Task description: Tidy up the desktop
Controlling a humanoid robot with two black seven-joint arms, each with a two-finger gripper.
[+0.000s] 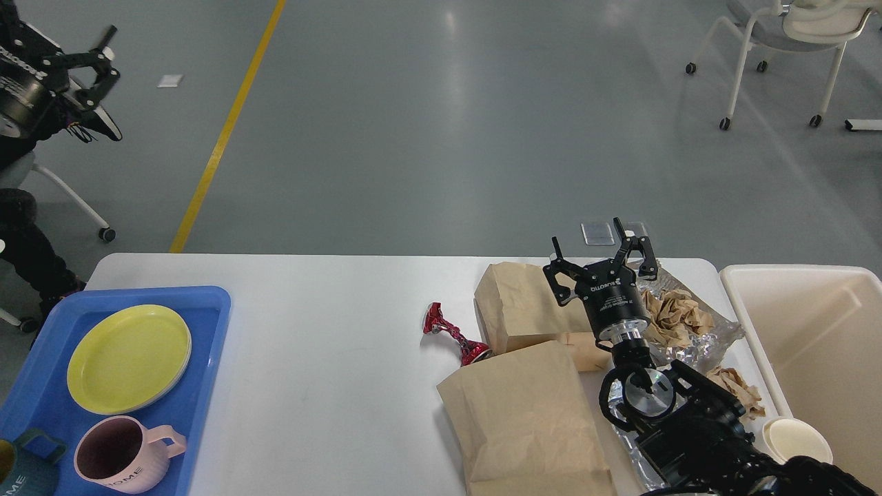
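The white desktop spans the lower half of the head view. My right gripper is open and holds nothing; it hovers over the far brown paper bag near the desktop's back right edge. A second brown paper bag lies closer to me. Between them and to the left lies a crushed red can. Crumpled brown paper rests on a sheet of foil. My left gripper is raised at the upper left, over the floor, with its fingers spread open.
A blue tray at the left holds a yellow plate, a pink mug and a teal mug. A cream bin stands at the right edge, with a white cup and more crumpled paper beside it.
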